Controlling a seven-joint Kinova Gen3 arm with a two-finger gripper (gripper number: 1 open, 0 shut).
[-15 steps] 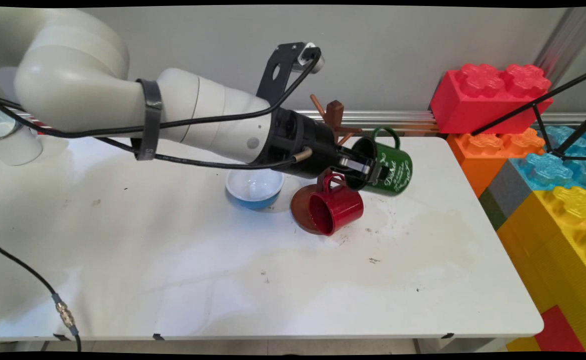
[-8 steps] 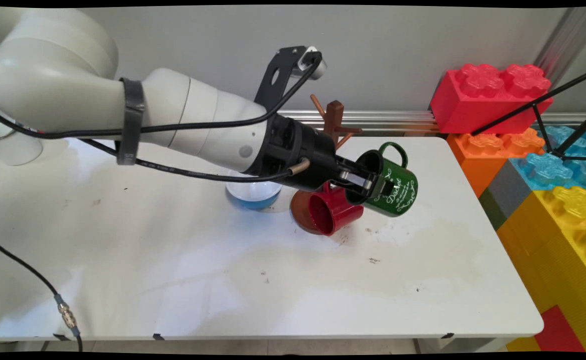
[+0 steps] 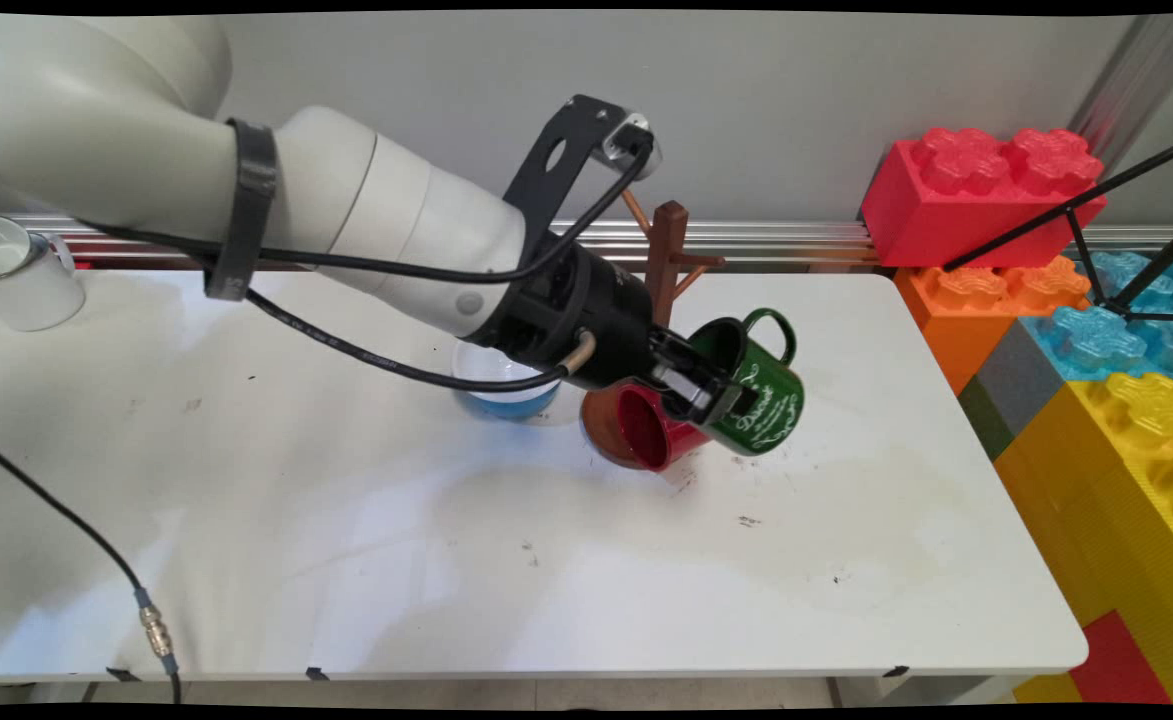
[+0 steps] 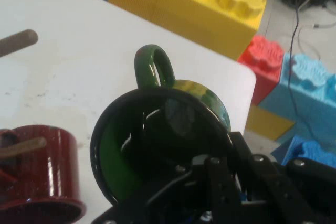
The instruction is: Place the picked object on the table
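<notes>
Main view gives you the white table (image 3: 346, 520), with toy bricks (image 3: 1076, 300) stacked past its right edge. Toward the far edge a wooden mug tree (image 3: 668, 250) stands, a red mug (image 3: 651, 430) hanging low on it and a blue bowl (image 3: 506, 385) just left. Your gripper (image 3: 711, 400) is clamped on the rim of a tilted green mug (image 3: 761, 400), one finger inside, held off the table beside the red mug.

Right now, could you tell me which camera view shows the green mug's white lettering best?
The main view: the green mug hangs tilted in the gripper, its lettered side facing the camera. The hand view looks into the mug's dark mouth and shows its handle, but no lettering.
</notes>
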